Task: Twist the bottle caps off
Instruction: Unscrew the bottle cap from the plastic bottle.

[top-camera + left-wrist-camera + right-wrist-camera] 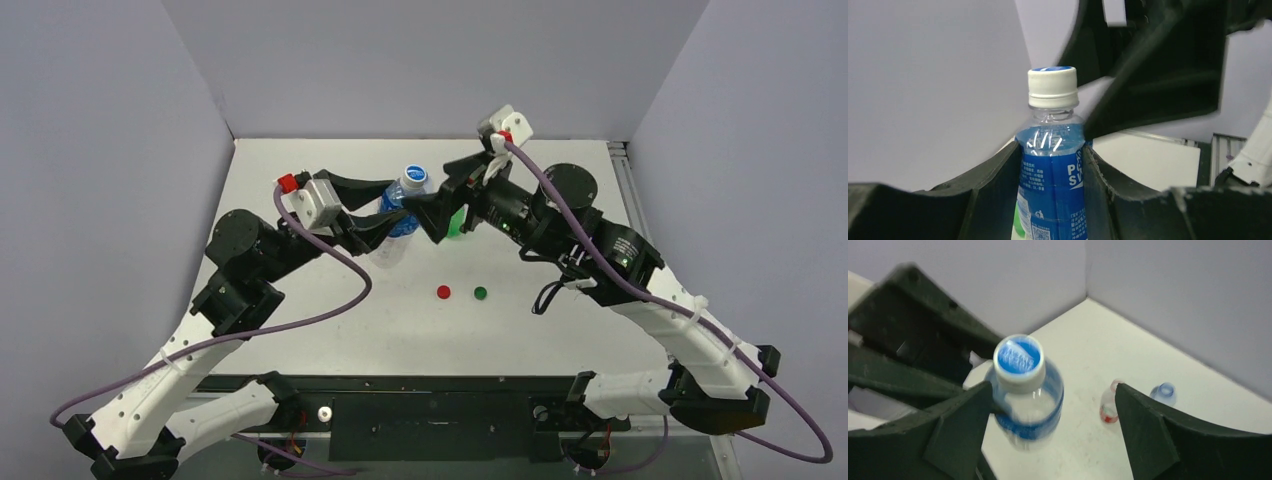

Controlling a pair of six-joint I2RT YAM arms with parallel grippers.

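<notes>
Two loose caps (443,292) (480,293) lie at five o'clock; left gripper (1051,165) clamps the blue-label bottle (1053,195), right gripper (1052,395) gapes empty, must close on its cap (1018,362).

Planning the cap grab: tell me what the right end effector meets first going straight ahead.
Probably the white cap on the blue-label bottle, sitting between the open fingers of the right end effector; depth unclear.

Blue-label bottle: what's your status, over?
Left claw shut on bottle body. Right claw open, straddling the blue-topped cap, not gripping. Red cap and green cap lie loose on table. Nothing blocking.
</notes>
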